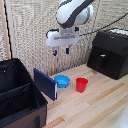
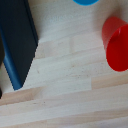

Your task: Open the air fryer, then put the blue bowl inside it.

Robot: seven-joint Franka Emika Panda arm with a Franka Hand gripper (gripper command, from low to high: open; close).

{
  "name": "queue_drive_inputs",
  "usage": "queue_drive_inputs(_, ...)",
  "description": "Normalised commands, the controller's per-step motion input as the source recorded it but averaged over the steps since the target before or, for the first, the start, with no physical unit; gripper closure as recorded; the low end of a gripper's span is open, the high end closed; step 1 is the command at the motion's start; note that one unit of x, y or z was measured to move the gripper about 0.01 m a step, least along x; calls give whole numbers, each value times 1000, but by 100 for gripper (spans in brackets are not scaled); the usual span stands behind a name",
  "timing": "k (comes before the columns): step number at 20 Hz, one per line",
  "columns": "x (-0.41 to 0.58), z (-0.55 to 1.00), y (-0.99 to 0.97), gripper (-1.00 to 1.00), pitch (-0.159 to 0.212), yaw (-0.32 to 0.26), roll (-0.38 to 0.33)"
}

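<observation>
Black bin (image 1: pixel 20 95) nearest — gripper (image 1: pixel 61 51) aloft, fingers parted, empty-handed.

Light wooden plank tabletop (image 1: pixel 100 100), woven beige screen wall (image 1: pixel 30 30) behind

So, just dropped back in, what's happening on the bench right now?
The white arm's gripper hangs in the air above the wooden table, holding nothing. Below it sit the small round blue bowl and the red plastic cup, next to a flat dark blue panel. The glossy black air fryer stands at the exterior view's right; its drawer looks shut, with the short black handle untouched. The fingers are open.
</observation>
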Motion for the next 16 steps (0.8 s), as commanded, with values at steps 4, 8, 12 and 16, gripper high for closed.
queue_drive_inputs(4, 16, 0, 9, -100, 0, -308, -13)
queue_drive_inputs(8, 78, 0, -2, -100, -1, -375, -42)
queue_drive_inputs(12, 87, 0, -15, -100, -7, -375, -38)
queue_drive_inputs(16, 51, 0, -69, -100, 0, -346, -126)
